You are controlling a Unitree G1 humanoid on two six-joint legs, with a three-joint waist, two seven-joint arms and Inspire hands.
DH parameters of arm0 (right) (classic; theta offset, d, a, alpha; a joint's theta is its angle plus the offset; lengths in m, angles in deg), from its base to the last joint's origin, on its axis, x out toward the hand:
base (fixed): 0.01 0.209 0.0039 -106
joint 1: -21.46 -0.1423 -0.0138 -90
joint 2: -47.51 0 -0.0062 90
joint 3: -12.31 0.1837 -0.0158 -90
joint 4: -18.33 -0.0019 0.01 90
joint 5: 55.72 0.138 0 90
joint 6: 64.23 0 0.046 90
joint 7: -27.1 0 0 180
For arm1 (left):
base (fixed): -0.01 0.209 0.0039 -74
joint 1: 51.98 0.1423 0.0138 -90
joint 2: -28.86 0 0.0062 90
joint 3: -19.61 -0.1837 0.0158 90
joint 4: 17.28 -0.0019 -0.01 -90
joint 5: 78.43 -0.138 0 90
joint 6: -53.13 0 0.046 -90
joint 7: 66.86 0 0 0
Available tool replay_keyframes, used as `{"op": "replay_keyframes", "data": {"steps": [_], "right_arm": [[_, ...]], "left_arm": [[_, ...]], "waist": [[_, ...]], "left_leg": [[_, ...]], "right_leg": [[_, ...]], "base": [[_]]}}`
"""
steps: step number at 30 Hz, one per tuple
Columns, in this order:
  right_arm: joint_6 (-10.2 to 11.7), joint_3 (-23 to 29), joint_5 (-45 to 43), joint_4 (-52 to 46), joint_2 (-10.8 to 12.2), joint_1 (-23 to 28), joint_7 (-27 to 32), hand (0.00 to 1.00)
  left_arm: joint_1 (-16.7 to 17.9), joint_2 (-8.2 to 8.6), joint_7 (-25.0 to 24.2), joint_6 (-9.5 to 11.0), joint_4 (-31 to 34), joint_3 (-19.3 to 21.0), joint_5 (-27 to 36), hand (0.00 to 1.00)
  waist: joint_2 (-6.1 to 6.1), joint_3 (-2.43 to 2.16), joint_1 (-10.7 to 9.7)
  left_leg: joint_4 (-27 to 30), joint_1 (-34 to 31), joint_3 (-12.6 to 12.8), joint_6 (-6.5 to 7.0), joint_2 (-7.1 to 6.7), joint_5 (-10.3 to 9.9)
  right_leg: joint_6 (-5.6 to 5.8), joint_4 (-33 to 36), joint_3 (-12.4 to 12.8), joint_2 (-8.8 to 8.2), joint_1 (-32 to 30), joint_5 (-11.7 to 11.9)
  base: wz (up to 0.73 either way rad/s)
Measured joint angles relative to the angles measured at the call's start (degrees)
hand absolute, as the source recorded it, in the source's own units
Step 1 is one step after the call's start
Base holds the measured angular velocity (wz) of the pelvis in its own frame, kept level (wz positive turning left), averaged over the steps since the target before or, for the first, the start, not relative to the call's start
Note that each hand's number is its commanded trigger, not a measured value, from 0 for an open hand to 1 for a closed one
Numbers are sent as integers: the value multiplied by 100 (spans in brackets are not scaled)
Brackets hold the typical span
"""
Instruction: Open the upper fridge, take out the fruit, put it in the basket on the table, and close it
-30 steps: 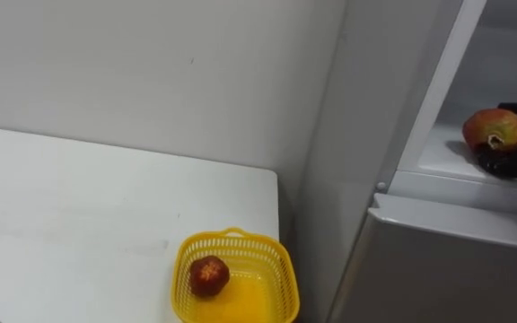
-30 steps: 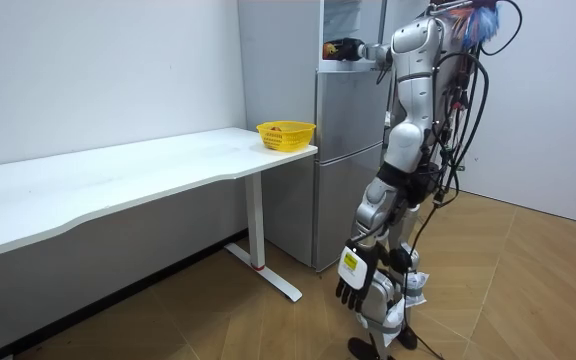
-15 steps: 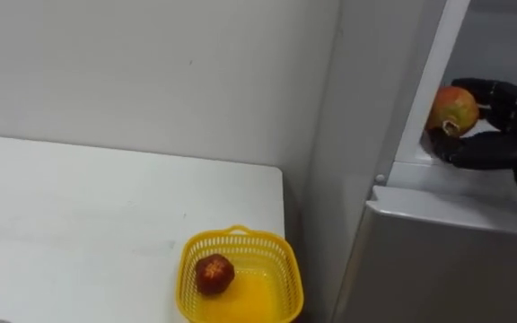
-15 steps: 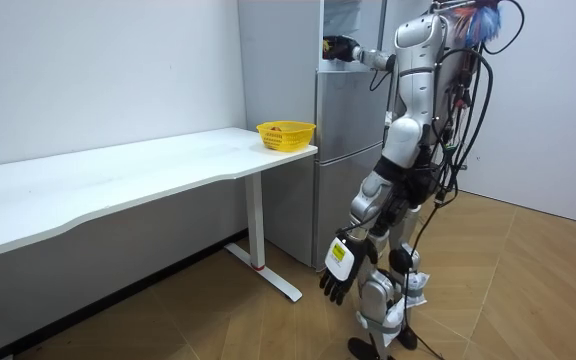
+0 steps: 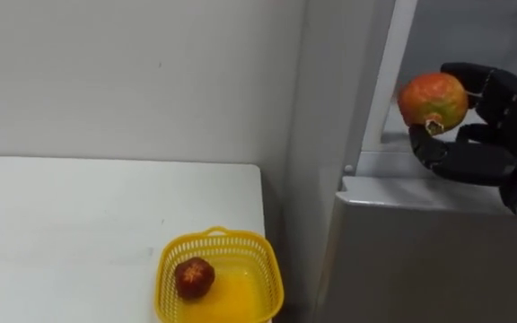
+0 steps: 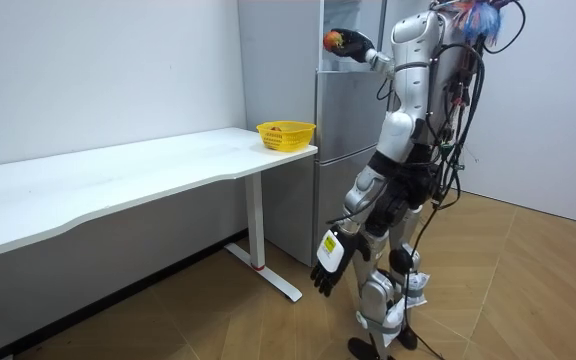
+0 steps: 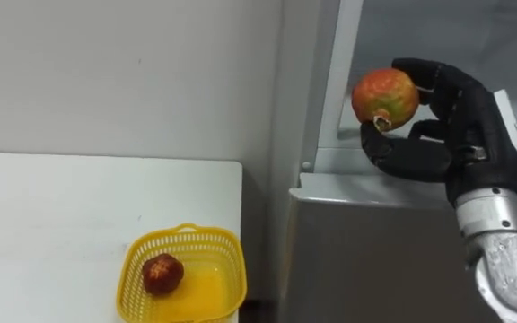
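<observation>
Left eye view: red-orange fruit (image 5: 433, 100) is gripped by the right robot hand (image 5: 479, 154), held before the fridge (image 5: 420, 251)'s open upper compartment. Left robot hand (image 6: 328, 262) is hung low, fingers relaxed.

The right hand (image 7: 469, 135) has drawn the red-orange fruit (image 7: 385, 97) off the shelf of the upper fridge compartment (image 7: 474, 36) and lifted it. The fruit now hangs before the opening at about 2 o'clock in the eye views, not far out at 3 o'clock. Low by the legs, the left hand (image 6: 329, 262) has swung toward 9 o'clock in the room view.
</observation>
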Motion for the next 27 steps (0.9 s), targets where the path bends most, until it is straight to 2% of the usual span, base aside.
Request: {"op": "replay_keyframes", "data": {"steps": [3, 8, 13, 15, 19, 25, 27], "right_arm": [[178, -1, -110, -313, 18, 176, 52, 100], [275, 3, -808, -904, 180, 452, -18, 100], [312, -138, -2364, -1460, 270, 557, -90, 100], [458, -302, -2907, -1582, 268, 558, -201, 100], [520, -728, -3208, -1612, 266, 557, -434, 100], [518, -1227, -3423, -1593, 268, 557, -877, 100], [542, -1465, -3516, -1466, 265, 556, -939, 100]], "left_arm": [[-28, 43, 30, 54, -33, -4, 1, 0], [-13, 80, 26, 119, -92, -12, -7, 0], [-128, 92, -42, 117, -214, -41, -19, 0], [-207, 90, -96, 121, -238, -62, -11, 0], [-376, 66, -86, 145, -308, -381, 8, 0], [-530, 23, -110, 226, -473, -772, 0, 0], [-551, 8, -107, 225, -517, -795, 1, 0]], "waist": [[-8, -5, -4], [-8, -8, -14], [7, -17, 13], [4, -19, 85], [-9, -15, 193], [-91, 29, 383], [-162, 69, 498]], "left_leg": [[-26, 19, 2, 0, 0, 0], [-46, 47, 55, -1, 13, -1], [-72, 53, 61, -1, 13, 0], [-70, 66, 107, -2, 22, 1], [-77, 106, 143, -2, 26, 1], [-76, 111, 140, -5, 32, 3], [-74, 106, 128, -6, 33, 2]], "right_leg": [[0, 0, 18, 2, 0, 0], [0, 4, 41, 6, -5, 0], [1, 12, 46, 5, -4, 0], [0, 15, 75, 10, -3, 0], [0, 42, 117, 13, 7, 0], [0, 50, 117, 17, 7, 0], [0, 44, 114, 21, 9, 0]], "base": [[-1], [-4], [0], [-6], [-6], [0], [2]]}}
